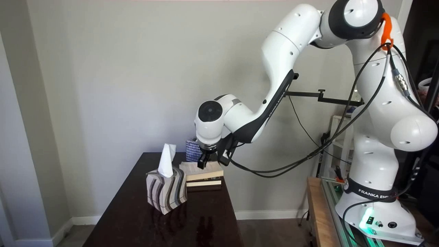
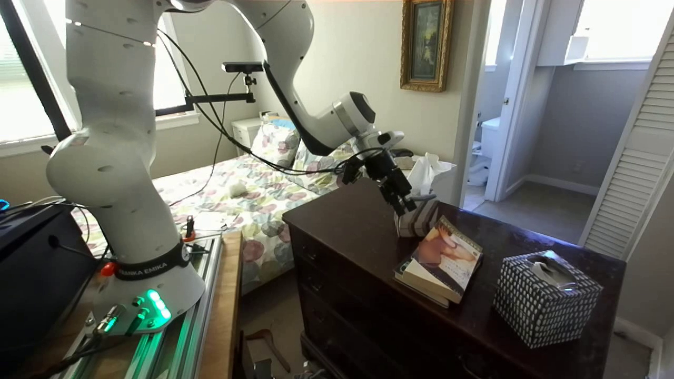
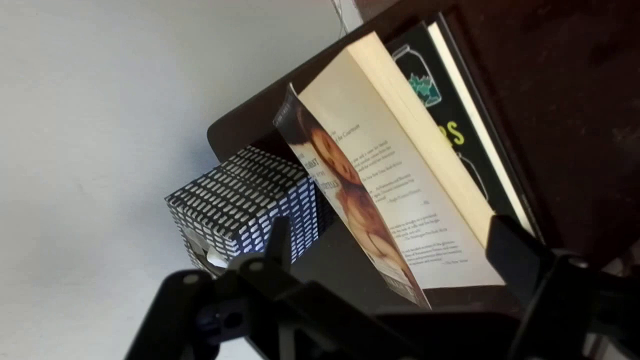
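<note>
Jaws: I had the gripper [image 3: 390, 235] spread wide, unloaded | Where: paperback [image 3: 395, 175] lay beyond the jaws' gap, atop a dark book [image 3: 452, 107], contact with the jaws unclear | Progress: its cover [image 3: 352, 200] stood partly open, neither closed nor flat; no hold taken yet

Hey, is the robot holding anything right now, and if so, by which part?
Nothing is held: the gripper stands open in the wrist view, and the upper book shows through the gap without being clamped.
</note>
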Robot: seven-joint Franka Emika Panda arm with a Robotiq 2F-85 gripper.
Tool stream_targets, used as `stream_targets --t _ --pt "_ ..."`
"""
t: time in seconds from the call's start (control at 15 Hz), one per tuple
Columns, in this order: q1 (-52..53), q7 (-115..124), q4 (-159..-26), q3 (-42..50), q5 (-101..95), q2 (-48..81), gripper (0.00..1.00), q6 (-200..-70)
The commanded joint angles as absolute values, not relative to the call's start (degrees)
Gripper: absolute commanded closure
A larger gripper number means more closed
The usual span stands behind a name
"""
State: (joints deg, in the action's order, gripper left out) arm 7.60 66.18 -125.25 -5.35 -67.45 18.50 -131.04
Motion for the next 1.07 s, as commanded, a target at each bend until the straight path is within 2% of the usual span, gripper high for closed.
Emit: stream_targets --t 0.0,0.13,0.67,0.73,1.0 --pt "6.43 66.14 -134.3 -5.15 -66.82 11.18 0.26 -135.16" --pt "5.7 66.85 -137.78 -4.48 -69.11 8.62 0.41 -138.45" --pt "-2.13 65.63 -143.52 3.03 -86.67 4.24 0.97 -167.9" --pt "-3.15 64.91 -143.42 4.08 -87.79 4.39 1.0 -170.08" --pt "-6.15 62.8 -141.78 7.33 -90.29 6.77 1.0 -175.78"
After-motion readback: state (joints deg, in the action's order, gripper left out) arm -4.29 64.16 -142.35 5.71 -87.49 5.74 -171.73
